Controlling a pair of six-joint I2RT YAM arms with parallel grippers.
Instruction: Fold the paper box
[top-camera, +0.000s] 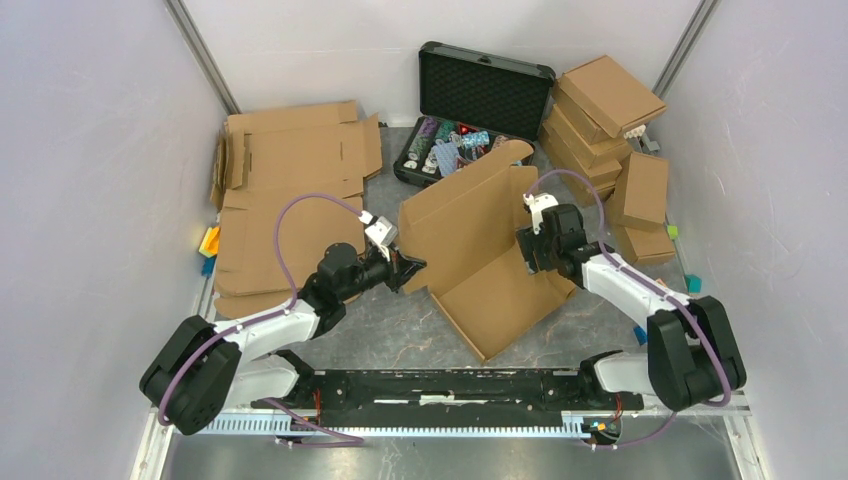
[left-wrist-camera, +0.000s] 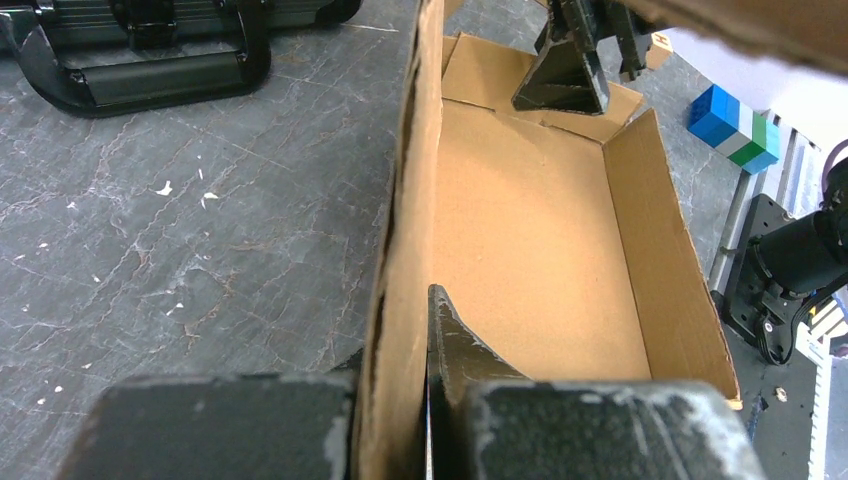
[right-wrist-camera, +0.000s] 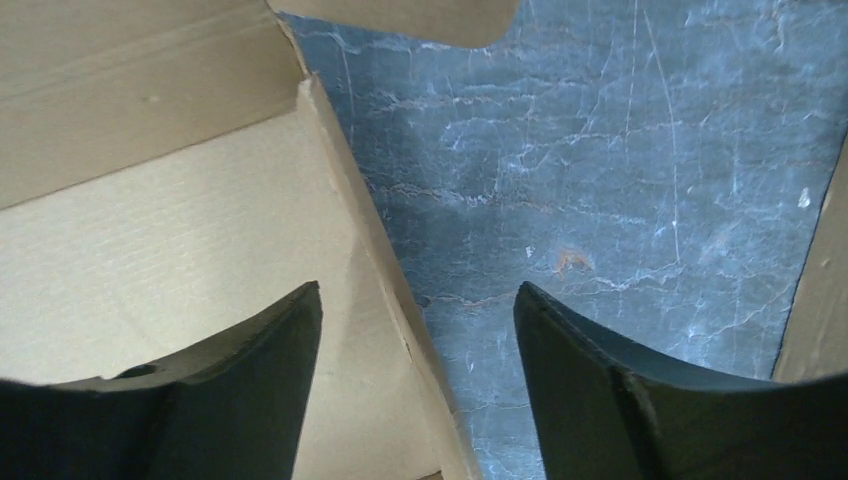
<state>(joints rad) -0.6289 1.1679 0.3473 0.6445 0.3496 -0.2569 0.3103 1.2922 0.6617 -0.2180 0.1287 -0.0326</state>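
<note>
The paper box is plain brown cardboard, half-formed, in the table's middle, with a big panel standing up and a tray part lying on the table. My left gripper is shut on the left edge of the upright panel; in the left wrist view the wall is pinched between my fingers. My right gripper is open at the box's right side. In the right wrist view its jaws stand apart astride a side wall, one finger inside the box and one outside.
A stack of flat cardboard blanks lies at the back left. An open black case with colourful chips stands at the back. Folded boxes are piled at the back right. Small coloured blocks lie at the table's edges.
</note>
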